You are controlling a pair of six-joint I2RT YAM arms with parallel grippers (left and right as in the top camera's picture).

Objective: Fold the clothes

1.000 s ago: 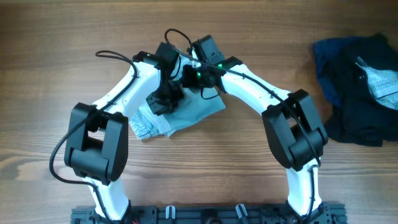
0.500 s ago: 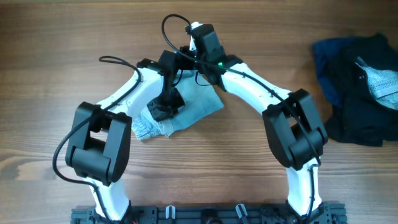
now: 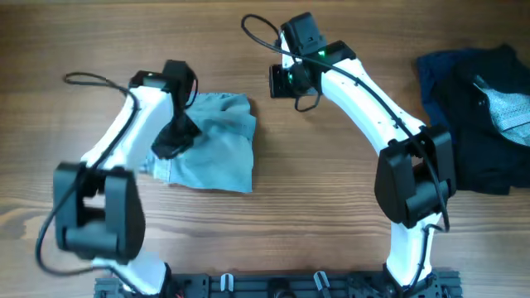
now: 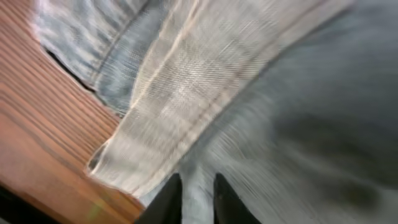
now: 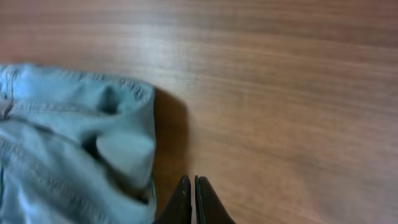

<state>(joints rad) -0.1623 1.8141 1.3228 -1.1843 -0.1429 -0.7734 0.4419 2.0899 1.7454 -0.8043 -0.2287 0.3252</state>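
Observation:
The clothes in hand are pale blue denim shorts (image 3: 219,145), lying folded on the wooden table left of centre. My left gripper (image 3: 170,141) sits on their left part. In the left wrist view its jaws (image 4: 198,196) stand slightly open over blurred denim (image 4: 205,93), with cloth showing in the narrow gap and a lighter hem band above. My right gripper (image 3: 286,80) hovers to the right of the shorts. In the right wrist view it (image 5: 194,183) is shut and empty over bare wood, just beside the shorts' edge (image 5: 62,149).
A heap of dark navy garments (image 3: 464,124) with a pale blue-grey piece (image 3: 505,108) on top lies at the table's right edge. The wooden tabletop (image 3: 331,190) runs between the shorts and that heap. The arms' bases stand at the front edge.
Both arms have drawn apart: the left swung left, the right rose up and right off the shorts. The shorts shifted left and turned clockwise. The left jaws have parted a little.

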